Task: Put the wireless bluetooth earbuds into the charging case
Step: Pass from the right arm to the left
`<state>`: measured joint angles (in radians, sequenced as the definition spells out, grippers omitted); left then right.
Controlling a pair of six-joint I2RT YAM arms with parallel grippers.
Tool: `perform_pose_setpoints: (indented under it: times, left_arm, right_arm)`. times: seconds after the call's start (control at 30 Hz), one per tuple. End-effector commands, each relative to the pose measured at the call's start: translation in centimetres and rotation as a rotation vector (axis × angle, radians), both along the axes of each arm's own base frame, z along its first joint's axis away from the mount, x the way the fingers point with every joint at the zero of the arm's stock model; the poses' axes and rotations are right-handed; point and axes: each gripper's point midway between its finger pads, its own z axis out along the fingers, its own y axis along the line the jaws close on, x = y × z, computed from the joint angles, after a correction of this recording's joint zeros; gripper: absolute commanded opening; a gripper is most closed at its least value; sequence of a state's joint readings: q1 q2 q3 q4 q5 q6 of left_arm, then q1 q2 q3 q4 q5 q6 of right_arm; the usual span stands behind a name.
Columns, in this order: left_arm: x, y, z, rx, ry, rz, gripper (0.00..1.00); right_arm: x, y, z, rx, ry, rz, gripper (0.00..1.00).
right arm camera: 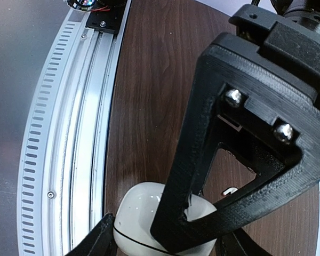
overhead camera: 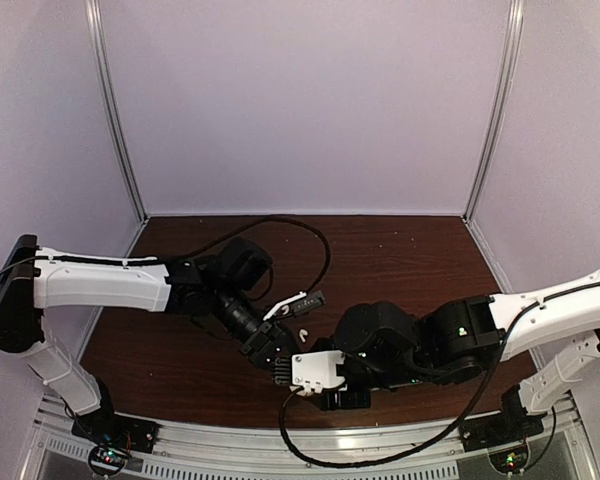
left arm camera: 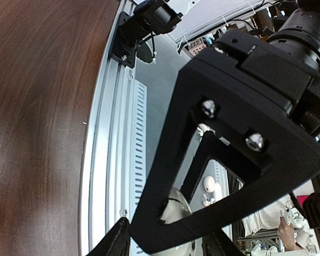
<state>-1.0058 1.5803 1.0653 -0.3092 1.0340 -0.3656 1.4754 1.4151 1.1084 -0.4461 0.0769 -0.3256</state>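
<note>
The white charging case [right arm camera: 144, 221] is shut and held above the brown table near its front edge, between my right gripper [right arm camera: 168, 242] fingers; the left finger [right arm camera: 98, 240] touches its side. My left gripper [left arm camera: 168, 246] is open and reaches over the case [left arm camera: 177, 213], its black finger frame [right arm camera: 202, 160] crossing the right wrist view. One white stemmed earbud [overhead camera: 305, 335] lies on the table just behind both grippers; it also shows in the right wrist view [right arm camera: 230, 190]. The two grippers meet at the table's front middle: left [overhead camera: 270, 352], right [overhead camera: 302, 380].
The slotted metal rail [right arm camera: 69, 133] runs along the table's front edge right beside the case. The right gripper's black frame [left arm camera: 213, 133] fills much of the left wrist view. Small white shapes [left arm camera: 209, 185] show through it; I cannot tell what they are.
</note>
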Motion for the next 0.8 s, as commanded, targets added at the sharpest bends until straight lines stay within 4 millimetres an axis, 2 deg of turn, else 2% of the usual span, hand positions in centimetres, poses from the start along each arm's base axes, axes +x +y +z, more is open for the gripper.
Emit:
perform_pose_setpoints:
  times: [0.0,0.2,0.33,0.43,0.5,0.57,0.63,0.77]
  left_arm:
    - [-0.1,-0.4,0.2,-0.021,-0.014,-0.027,0.46]
    - [0.0,-0.7,0.5,-0.032,-0.018,-0.031,0.35]
    - [0.4,-1.1,1.8,-0.079,-0.052,-0.013,0.25]
    - [0.8,-1.4,2.3,-0.095,-0.075,0.005,0.19]
    - [1.0,-1.5,2.5,-0.104,-0.088,0.017,0.15]
    - [1.3,-1.6,2.8,-0.118,-0.101,0.036,0.12]
    - [1.5,-1.6,3.3,-0.139,-0.108,0.053,0.1]
    - [3.0,-1.2,5.7,-0.22,-0.158,0.121,0.09]
  right_arm:
    - [0.4,0.2,1.0,0.009,-0.036,-0.023,0.43]
    - [1.1,0.0,1.0,0.006,-0.062,-0.054,0.43]
    - [2.1,-0.3,1.5,0.028,-0.094,-0.112,0.46]
    - [2.7,-0.7,2.2,0.057,-0.113,-0.152,0.55]
    - [3.1,-1.0,3.1,0.098,-0.117,-0.182,0.71]
    - [3.2,-1.3,4.4,0.152,-0.117,-0.196,0.81]
    - [3.3,-1.8,6.0,0.22,-0.114,-0.215,0.97]
    - [3.7,-3.3,9.2,0.377,-0.104,-0.26,1.0]
